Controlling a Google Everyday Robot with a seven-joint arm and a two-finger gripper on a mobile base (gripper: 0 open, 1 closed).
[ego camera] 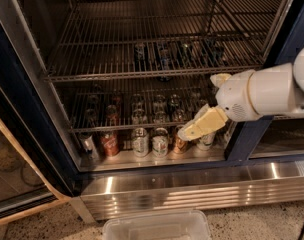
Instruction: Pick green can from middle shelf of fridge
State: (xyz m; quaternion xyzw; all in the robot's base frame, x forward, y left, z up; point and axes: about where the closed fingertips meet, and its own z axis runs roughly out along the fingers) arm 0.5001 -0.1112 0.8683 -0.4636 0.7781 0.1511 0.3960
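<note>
The fridge [37,79] stands open, with a dark blue frame and several wire racks. The middle shelf [117,76] is a chrome wire rack with several small cans near its back. One of them looks dark green and seems to be the green can [186,51]; its colour is hard to make out. My gripper [192,130], cream-coloured on a white arm [262,94], comes in from the right. It hangs below the middle shelf, in front of the lower rows of cans, well below the green can. It holds nothing that I can see.
A lower wire rack [92,129] and the fridge floor hold several cans, among them a red can [110,144] and pale-labelled cans [140,142]. A shiny stainless base panel [192,189] runs below. A clear plastic bin [157,226] sits on the ground in front. The open door [12,154] is at the left.
</note>
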